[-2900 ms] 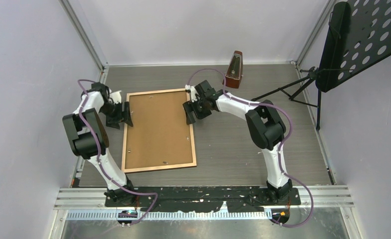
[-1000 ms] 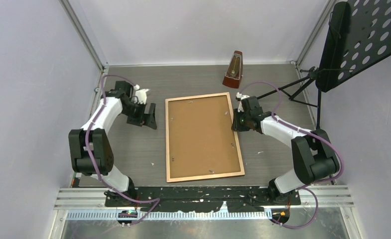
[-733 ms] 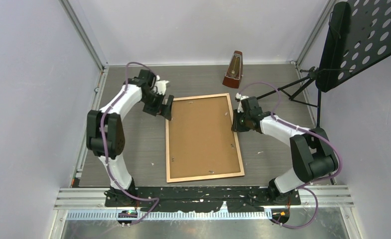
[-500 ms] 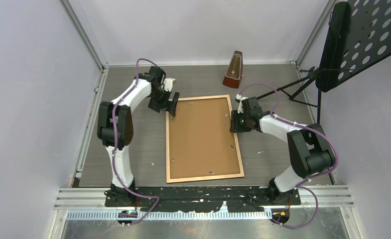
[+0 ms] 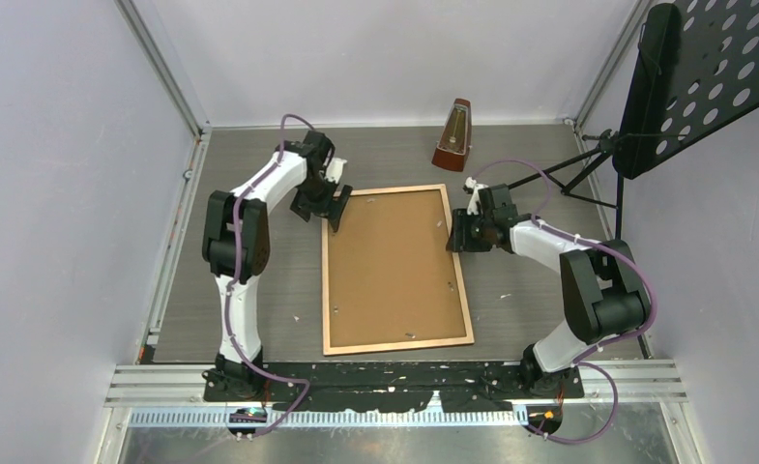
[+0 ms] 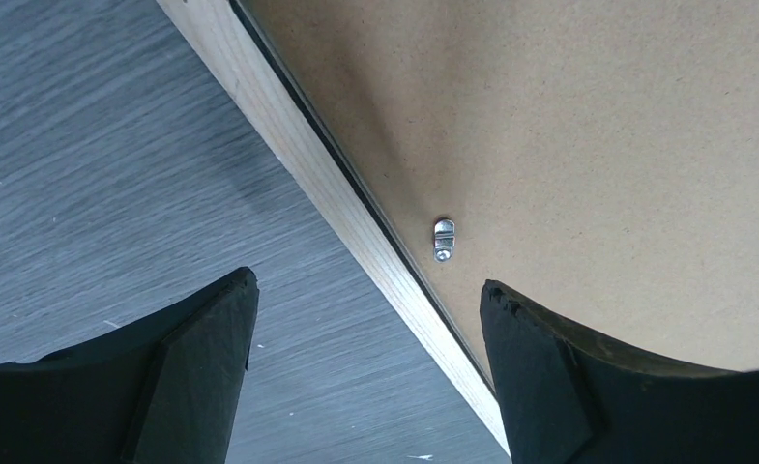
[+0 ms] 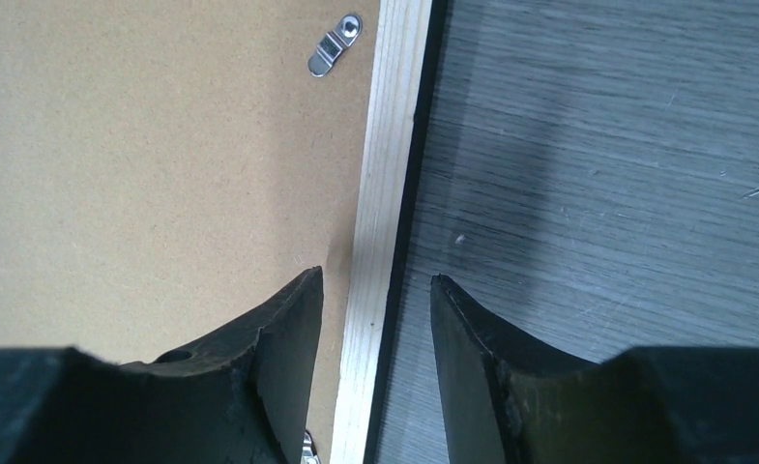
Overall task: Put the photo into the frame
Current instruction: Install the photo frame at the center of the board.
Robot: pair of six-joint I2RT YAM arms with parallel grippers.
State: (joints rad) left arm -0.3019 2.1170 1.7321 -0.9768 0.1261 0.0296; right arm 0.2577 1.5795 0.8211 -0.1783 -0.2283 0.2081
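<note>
The frame (image 5: pixel 325 280) lies face down in the middle of the grey wood-grain table (image 5: pixel 278 309), its long sides running away from the arm bases. Its pale wood rear border surrounds a single brown hardboard backing sheet (image 5: pixel 394 266).

The left gripper (image 5: pixel 335 213) hangs over the far left corner of the frame. In the left wrist view the left gripper (image 6: pixel 367 285) has its two black fingers (image 6: pixel 191 367) spread wide. One is over the bare table and the other over the backing, with the wooden rail running between them; they hold nothing. One small metal turn clip (image 6: pixel 443 239) sits on the backing just inside that rail.

The right gripper (image 5: pixel 457 235) is at the frame's right edge, near the far corner. The right wrist view shows the right gripper (image 7: pixel 375 280) with its fingers (image 7: pixel 259 367) parted, a narrower gap than the left's. They straddle the rail, one over the backing and one over the table, gripping nothing. One clip (image 7: pixel 335 45) shows whole there, and a sliver of a second clip (image 7: pixel 307 449) shows at the lower edge.

One reddish-brown metronome (image 5: pixel 455 135) stands by the far wall. One black perforated music stand (image 5: pixel 704 77) stands at the far right, well apart from the frame.
</note>
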